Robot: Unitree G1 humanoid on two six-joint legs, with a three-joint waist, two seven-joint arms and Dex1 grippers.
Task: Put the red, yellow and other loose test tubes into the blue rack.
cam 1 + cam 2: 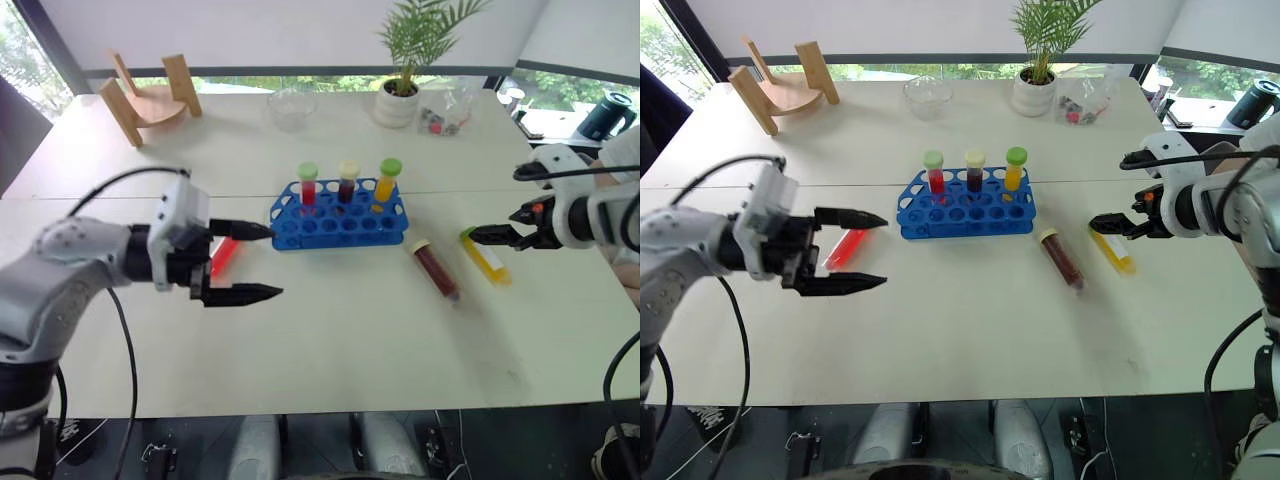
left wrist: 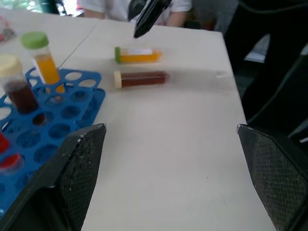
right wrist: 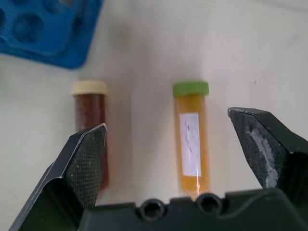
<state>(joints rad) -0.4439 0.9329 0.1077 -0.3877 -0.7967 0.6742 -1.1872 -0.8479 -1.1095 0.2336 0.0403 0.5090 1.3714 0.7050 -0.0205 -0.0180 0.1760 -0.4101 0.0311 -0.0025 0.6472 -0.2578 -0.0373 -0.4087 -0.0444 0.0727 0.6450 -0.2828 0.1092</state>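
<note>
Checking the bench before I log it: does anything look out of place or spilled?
No spill. Three capped tubes lie loose on the table: a red one left of the blue rack, a dark red-brown one and a yellow-orange one to its right. Three more stand upright in the rack.

I stood at a lab-style demo bench: white table [image 1: 330,330], blue rack [image 1: 340,222] with capped tubes, glass bowl [image 1: 291,107], potted plant [image 1: 405,95], wooden stand [image 1: 150,97], big windows behind.
</note>
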